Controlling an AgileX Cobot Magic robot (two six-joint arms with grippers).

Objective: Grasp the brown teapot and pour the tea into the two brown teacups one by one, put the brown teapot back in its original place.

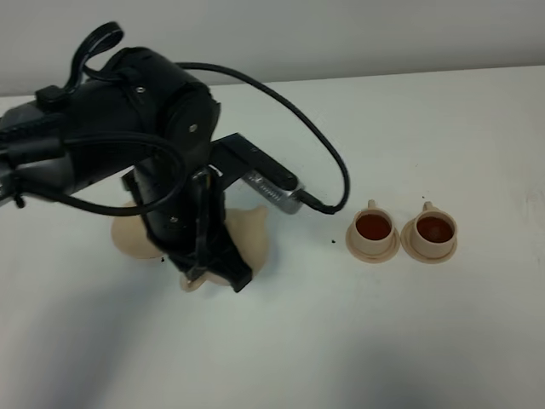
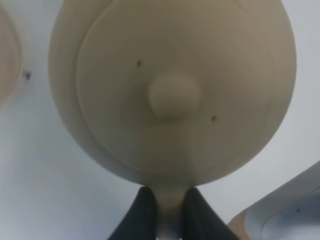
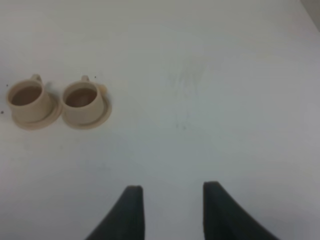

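Note:
The brown teapot point(image 2: 174, 95) fills the left wrist view from above, lid and knob on. My left gripper point(image 2: 170, 215) is shut on its loop handle, a dark finger on each side. From the high camera the teapot point(image 1: 249, 232) is mostly hidden under the left arm, with my left gripper point(image 1: 213, 274) at its near side. The original place, a flat tan dish point(image 1: 128, 237), lies just left of the teapot. The two brown teacups point(image 1: 373, 230) point(image 1: 430, 232) stand on saucers to the right, both holding dark tea. My right gripper point(image 3: 172, 210) is open over bare table, away from the cups point(image 3: 30, 100) point(image 3: 84, 100).
The bulky left arm point(image 1: 128, 119) and its cable point(image 1: 315, 145) hang over the table's left half. A sliver of the dish point(image 2: 7, 60) shows at the edge of the left wrist view. The right arm is outside the high view.

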